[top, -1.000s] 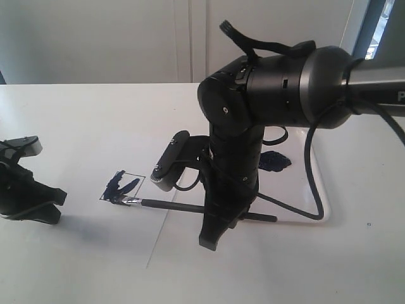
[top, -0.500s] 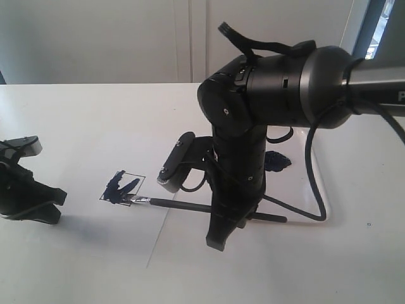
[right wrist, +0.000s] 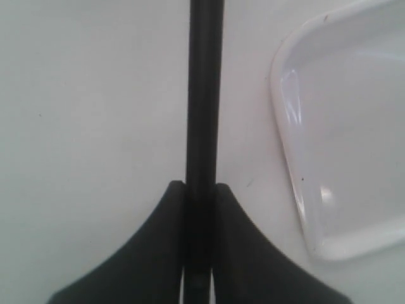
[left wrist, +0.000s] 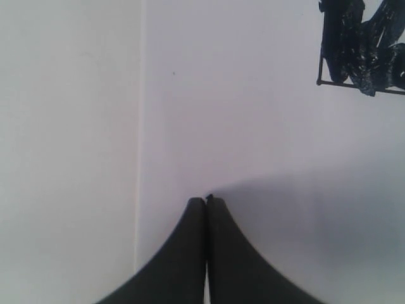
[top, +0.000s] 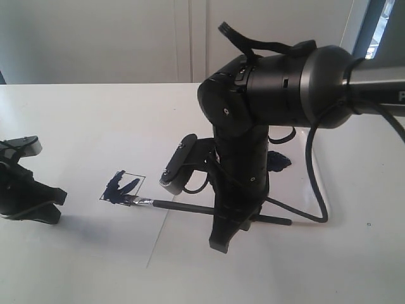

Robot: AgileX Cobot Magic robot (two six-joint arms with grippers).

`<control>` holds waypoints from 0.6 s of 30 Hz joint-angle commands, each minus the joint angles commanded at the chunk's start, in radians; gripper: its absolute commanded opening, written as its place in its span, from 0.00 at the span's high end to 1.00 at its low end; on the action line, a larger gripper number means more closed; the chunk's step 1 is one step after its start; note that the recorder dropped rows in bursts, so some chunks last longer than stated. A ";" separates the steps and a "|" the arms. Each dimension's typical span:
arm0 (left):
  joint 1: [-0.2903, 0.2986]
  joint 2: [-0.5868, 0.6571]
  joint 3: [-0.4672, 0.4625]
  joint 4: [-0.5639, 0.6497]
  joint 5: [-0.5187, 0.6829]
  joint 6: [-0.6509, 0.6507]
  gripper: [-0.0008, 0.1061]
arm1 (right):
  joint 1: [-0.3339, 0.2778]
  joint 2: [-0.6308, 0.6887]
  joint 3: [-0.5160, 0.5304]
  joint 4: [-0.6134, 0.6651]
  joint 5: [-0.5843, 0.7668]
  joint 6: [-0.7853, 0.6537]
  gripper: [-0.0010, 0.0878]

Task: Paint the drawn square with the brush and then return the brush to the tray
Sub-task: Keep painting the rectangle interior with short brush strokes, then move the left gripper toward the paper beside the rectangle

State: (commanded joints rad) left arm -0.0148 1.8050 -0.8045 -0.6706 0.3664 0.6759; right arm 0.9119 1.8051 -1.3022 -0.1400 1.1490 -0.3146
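The drawn square point(top: 121, 189) on the white paper point(top: 95, 126) is smeared with dark blue paint; its corner also shows in the left wrist view as the square point(left wrist: 361, 47). The brush point(top: 183, 206) lies almost level just above the paper, its silver ferrule and tip at the square's lower right corner. My right gripper point(top: 224, 237) is shut on the brush's black handle point(right wrist: 204, 95). The white tray point(right wrist: 342, 139) lies close beside the handle; in the exterior view the tray point(top: 321, 190) sits behind the right arm with its paint blob point(top: 278, 161). My left gripper point(left wrist: 206, 201) is shut and empty, left of the square.
The right arm's bulky wrist and its cable point(top: 310, 171) hang over the tray and hide most of it. The left arm point(top: 25, 190) is held up above the table at the far left. A wall stands behind the table's far edge.
My right gripper has shifted a little to the right with the brush, so the brush tip has drawn back from inside the square to its lower right corner. The left arm has not moved.
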 joint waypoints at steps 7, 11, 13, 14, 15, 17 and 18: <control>0.000 0.000 0.000 0.000 0.000 0.000 0.99 | 0.000 -0.016 0.000 -0.024 -0.041 0.010 0.99; 0.000 0.000 0.000 0.000 0.000 0.000 0.99 | 0.000 -0.016 0.000 -0.066 -0.079 0.042 0.99; 0.000 0.000 0.000 0.000 0.005 0.000 0.99 | 0.000 -0.016 0.000 -0.070 -0.104 0.051 0.99; 0.000 0.000 0.000 0.000 0.006 0.000 0.99 | 0.000 -0.016 0.000 -0.070 -0.109 0.051 0.99; 0.000 0.000 0.000 0.000 0.006 0.000 0.99 | 0.000 -0.016 0.000 -0.070 -0.116 0.053 0.99; 0.000 0.000 0.000 0.000 0.006 0.000 0.99 | 0.000 -0.016 0.000 -0.070 -0.135 0.057 0.99; 0.000 0.000 0.000 0.000 0.006 0.000 0.99 | 0.000 -0.016 0.000 -0.070 -0.145 0.057 0.99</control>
State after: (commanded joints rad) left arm -0.0148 1.8050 -0.8045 -0.6706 0.3729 0.6761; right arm 0.9119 1.7889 -1.3022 -0.2103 1.0041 -0.2574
